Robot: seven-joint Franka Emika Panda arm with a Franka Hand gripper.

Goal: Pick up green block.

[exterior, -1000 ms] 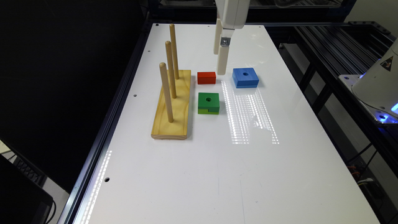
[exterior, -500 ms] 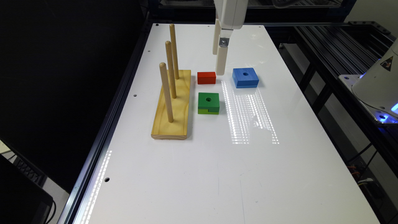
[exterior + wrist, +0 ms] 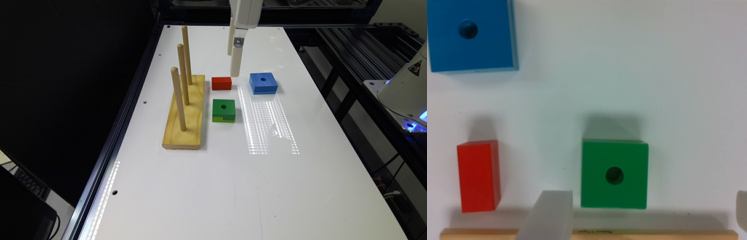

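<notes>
Gripper point(image 3: 233, 63) hanging above the white table point(image 3: 213, 173), green block point(image 3: 224, 110) lying free below it.

From here the green block sits flat on the table, dark top with a round hole and a lighter notched layer underneath, just beside the wooden peg base point(image 3: 185, 115) with its three upright pegs. The red block point(image 3: 221, 83) lies near it, farther up the table, and the blue block point(image 3: 263, 83) with a hole sits off toward the exterior view's right, apart from both. In the wrist view the fingers point(image 3: 549, 215) stand wide apart, one at each side, gripping nothing, with the green block point(image 3: 614, 174) between them and untouched.
</notes>
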